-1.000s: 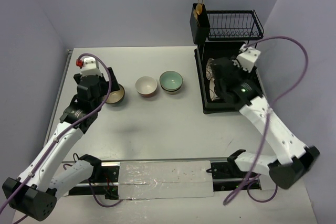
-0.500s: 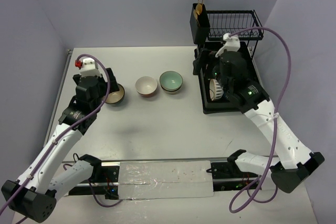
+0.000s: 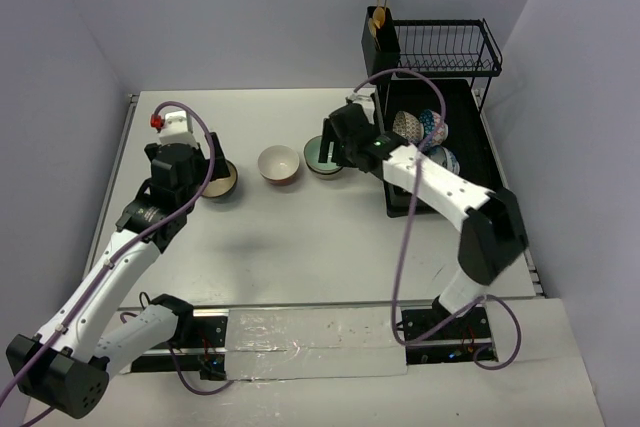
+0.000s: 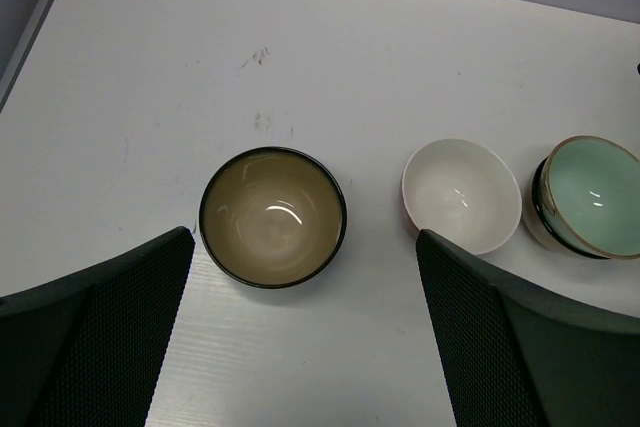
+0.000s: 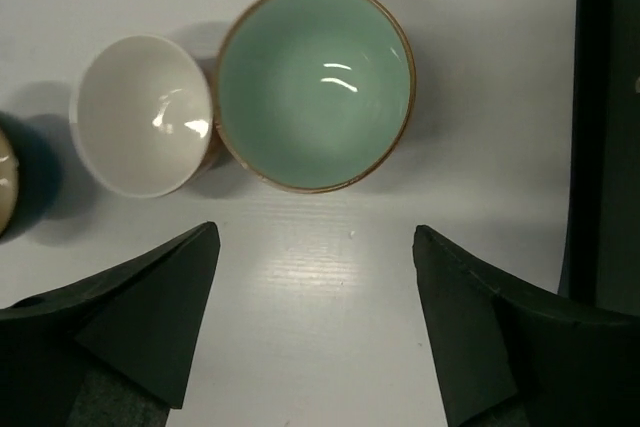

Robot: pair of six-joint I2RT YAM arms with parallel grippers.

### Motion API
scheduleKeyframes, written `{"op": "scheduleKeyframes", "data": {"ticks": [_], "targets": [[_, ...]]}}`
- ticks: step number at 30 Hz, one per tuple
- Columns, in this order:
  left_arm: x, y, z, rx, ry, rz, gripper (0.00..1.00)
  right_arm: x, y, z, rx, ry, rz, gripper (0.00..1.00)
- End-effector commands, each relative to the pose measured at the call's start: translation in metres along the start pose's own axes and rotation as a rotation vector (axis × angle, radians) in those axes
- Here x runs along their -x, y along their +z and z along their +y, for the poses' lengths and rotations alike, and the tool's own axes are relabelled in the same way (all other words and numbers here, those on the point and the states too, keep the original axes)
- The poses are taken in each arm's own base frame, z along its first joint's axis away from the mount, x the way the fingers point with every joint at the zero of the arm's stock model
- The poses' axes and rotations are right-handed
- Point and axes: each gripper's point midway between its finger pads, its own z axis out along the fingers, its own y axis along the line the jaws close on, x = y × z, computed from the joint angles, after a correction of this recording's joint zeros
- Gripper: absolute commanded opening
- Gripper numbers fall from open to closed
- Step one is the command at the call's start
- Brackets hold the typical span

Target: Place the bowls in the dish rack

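Loose on the table, strung from ten to twelve o'clock, four in all: one tan bowl (image 4: 272, 217), one white bowl (image 4: 461, 194), one mint bowl (image 5: 315, 87) stacked on a black-rimmed bowl. One dish rack (image 3: 476, 147) at two o'clock, with at least two patterned bowls (image 3: 434, 127) inside; exact number hard to tell. One cutlery holder (image 3: 381, 52) at one o'clock.

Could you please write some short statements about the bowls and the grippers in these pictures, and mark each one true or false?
1. Four bowls stand on the table outside the dish rack. True.
2. The right gripper holds the mint green bowl. False: it is open above it.
3. The left gripper is open above the tan bowl. True.
4. The white bowl lies in the dish rack. False: it stands on the table between the tan bowl and the mint green bowl.
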Motion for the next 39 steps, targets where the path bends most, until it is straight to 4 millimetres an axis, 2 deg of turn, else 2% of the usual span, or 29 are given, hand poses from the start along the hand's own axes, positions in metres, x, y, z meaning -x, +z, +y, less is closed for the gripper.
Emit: {"op": "scheduleKeyframes", "data": {"ticks": [1, 2, 4, 6, 8, 11, 13, 22, 28, 32, 39], "targets": [[0.015, -0.003, -0.005, -0.021, -0.026, -0.031, 0.99, 0.008, 0.024, 0.004, -0.079, 0.082, -0.012, 0.83], [0.016, -0.003, -0.005, -0.023, -0.026, -0.032, 0.99, 0.011, 0.029, 0.005, -0.087, 0.103, -0.012, 0.81], [0.016, -0.003, -0.005, -0.023, -0.027, -0.033, 0.99, 0.002, 0.048, 0.002, -0.115, 0.129, 0.020, 0.78], [0.017, -0.004, -0.005, -0.027, -0.031, -0.034, 0.99, 0.001, 0.062, -0.005, -0.139, 0.158, 0.030, 0.74], [0.016, -0.003, -0.005, -0.028, -0.031, -0.031, 0.99, 0.003, 0.070, -0.007, -0.146, 0.193, 0.036, 0.71], [0.016, -0.004, -0.006, -0.032, -0.032, -0.031, 0.99, 0.000, 0.083, -0.017, -0.206, 0.197, 0.036, 0.58], [0.017, -0.003, -0.005, -0.031, -0.033, -0.032, 0.99, 0.000, 0.085, -0.021, -0.232, 0.199, 0.037, 0.52], [0.017, -0.004, -0.006, -0.033, -0.034, -0.033, 0.99, -0.013, 0.097, -0.037, -0.298, 0.203, 0.069, 0.51], [0.017, -0.004, -0.004, -0.028, -0.033, -0.032, 0.99, -0.017, 0.100, -0.039, -0.301, 0.196, 0.080, 0.48], [0.017, -0.004, -0.004, -0.028, -0.034, -0.033, 0.99, -0.018, 0.102, -0.040, -0.300, 0.191, 0.078, 0.38], [0.016, -0.004, -0.004, -0.028, -0.033, -0.030, 0.99, -0.023, 0.107, -0.044, -0.319, 0.185, 0.089, 0.38]]}}
